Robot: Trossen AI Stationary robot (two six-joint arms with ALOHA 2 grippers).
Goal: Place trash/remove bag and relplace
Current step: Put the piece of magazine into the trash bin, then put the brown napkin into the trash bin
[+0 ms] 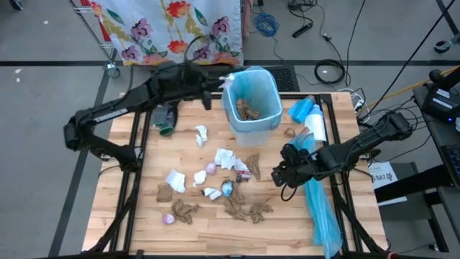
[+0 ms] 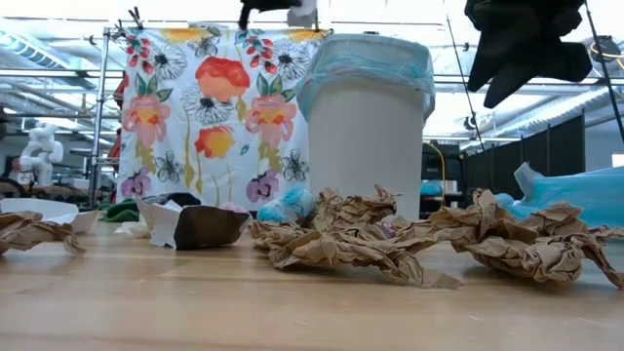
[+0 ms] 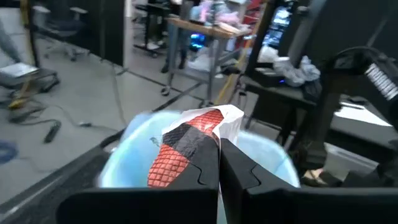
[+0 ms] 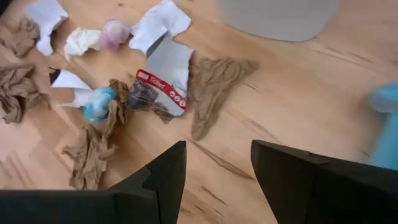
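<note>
A white bin point(image 1: 251, 101) lined with a light-blue bag stands at the table's far middle, with brown paper inside. My left gripper point(image 1: 221, 83) hovers at the bin's left rim, shut on a white-and-red scrap point(image 3: 199, 134). Trash point(image 1: 215, 183) lies loose on the wood in front of the bin: crumpled brown paper point(image 4: 214, 87), white tissue, and a torn pack with a red label point(image 4: 165, 78). My right gripper point(image 4: 217, 168) hangs open above the table, right of the scraps, tilted down and touching nothing. My left gripper pinches the white-and-red scrap point(image 3: 208, 124) between its two shut fingers point(image 3: 249, 174). The scrap sticks out past the fingertips. The fingers lie about level, reaching in from the table's left. The scrap is lifted clear, above the bin's blue-lined rim point(image 3: 124, 155).
A roll of blue plastic point(image 1: 307, 114) and a long blue sheet point(image 1: 323, 208) lie along the right side. A dark green thing point(image 1: 165, 119) sits at the far left. A floral cloth point(image 1: 172, 29) hangs behind the table. Bare wood shows near the front edge.
</note>
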